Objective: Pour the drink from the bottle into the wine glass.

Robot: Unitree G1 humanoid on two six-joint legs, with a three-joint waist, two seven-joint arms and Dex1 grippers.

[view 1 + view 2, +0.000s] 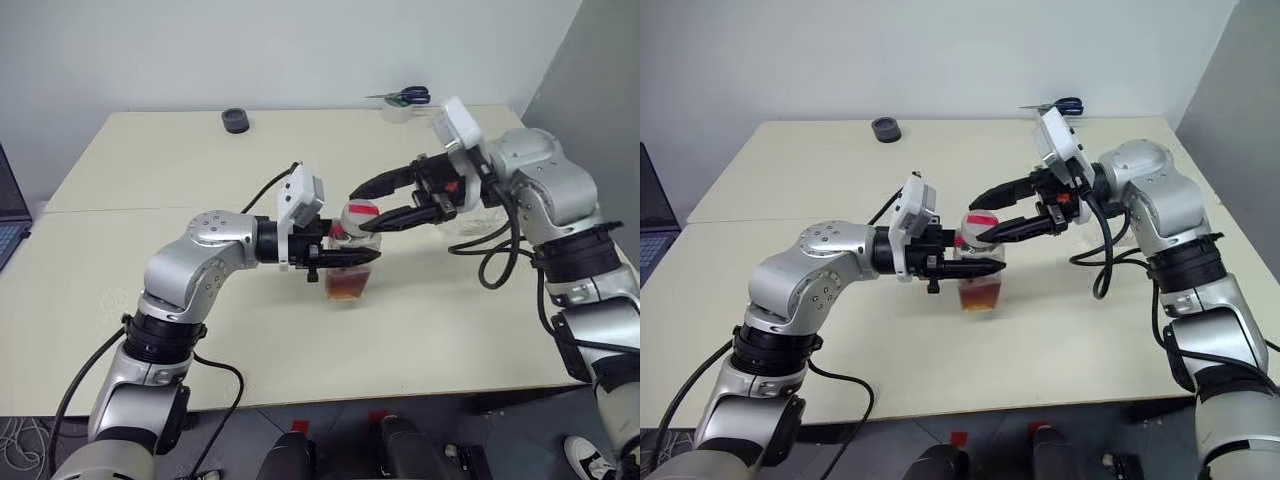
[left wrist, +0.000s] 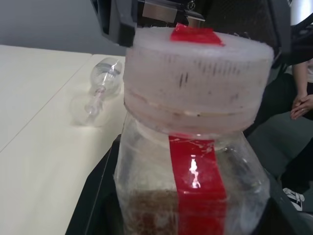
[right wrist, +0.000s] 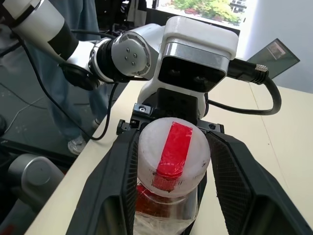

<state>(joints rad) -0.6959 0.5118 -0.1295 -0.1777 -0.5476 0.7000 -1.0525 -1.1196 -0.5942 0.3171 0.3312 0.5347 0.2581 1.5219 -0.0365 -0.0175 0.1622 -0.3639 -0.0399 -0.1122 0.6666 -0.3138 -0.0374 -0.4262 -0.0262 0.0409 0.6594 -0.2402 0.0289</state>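
Gripping the bottle (image 1: 350,268) around its body, the left gripper (image 1: 345,259) kept its two black fingers clamped on the clear plastic and held the container upright near the middle of the cream table (image 1: 180,160). The drink (image 1: 348,287), an amber-brown liquid, filled only the lowest part of the bottle. A red label strip (image 2: 199,188) ran up the bottle's side, and a further patch of red crossed the top of the white, translucent cap (image 3: 171,149).

The right gripper (image 1: 372,203) reached in from the right, its fingers parted and standing on either side of the cap; in the right wrist view a narrow gap showed between each finger pad and the cap, so the fingers bracketed it and clasped nothing.

The wine glass (image 2: 100,90) lay on its side on the table beyond the bottle, on the right gripper's side of it, its bowl, stem and round foot all resting on the surface, well apart from the bottle. It held no liquid that could be made out.

At the table's far edge sat a small dark round object (image 1: 236,121), and further right a pair of blue-handled scissors (image 1: 405,96). A person's hands (image 2: 302,104) showed at the margin of the left wrist view.
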